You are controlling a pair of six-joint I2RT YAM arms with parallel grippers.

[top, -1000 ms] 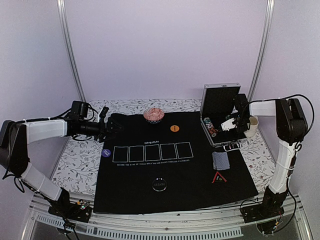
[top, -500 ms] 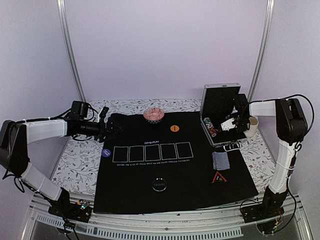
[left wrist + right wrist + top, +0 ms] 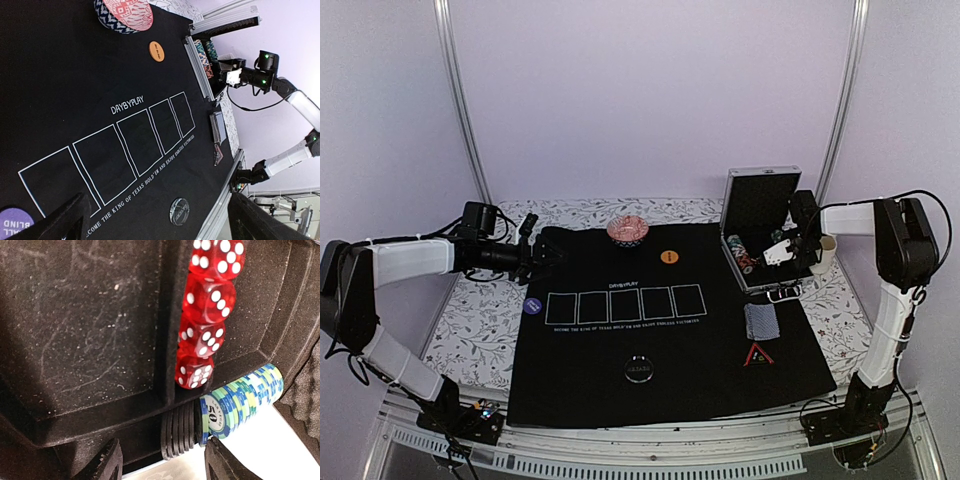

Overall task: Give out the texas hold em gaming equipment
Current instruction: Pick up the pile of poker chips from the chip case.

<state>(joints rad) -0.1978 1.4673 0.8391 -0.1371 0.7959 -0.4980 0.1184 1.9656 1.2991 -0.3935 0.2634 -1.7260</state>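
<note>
Right gripper (image 3: 165,462) down inside the open silver case (image 3: 760,200), jaws part-way apart, clamped on nothing visible, tips low over the black foam tray (image 3: 90,330). Just beyond the tips, a row of poker chips (image 3: 235,400) standing on edge: black ones facing the gap, teal-and-green ones marked 50 off toward 1 fingertip (image 3: 220,462). Contact between fingertip and chip: cannot tell. Long axis of the row roughly across the gap, from 1 finger toward the other, so likely to be squeezed face to face on closing. Above the row, 4 red dice (image 3: 205,315) in a narrow slot.

Plainly the nearer arm for the case. Well apart from it, the left gripper (image 3: 542,255), jaws wide apart and empty, hovering at the far left edge of the black mat (image 3: 620,390).

Out on the mat:
- Blue-grey card deck (image 3: 761,320) and small red-edged triangle (image 3: 758,355) toward the right side.
- Orange button (image 3: 668,257) beyond the 5 white rectangles (image 3: 625,303).
- Blue button (image 3: 531,305) at the left edge, near the left gripper.
- Clear dealer button (image 3: 639,368) toward the front.

Probably next: pinch a few chips and lift straight up out of the tray.
</note>
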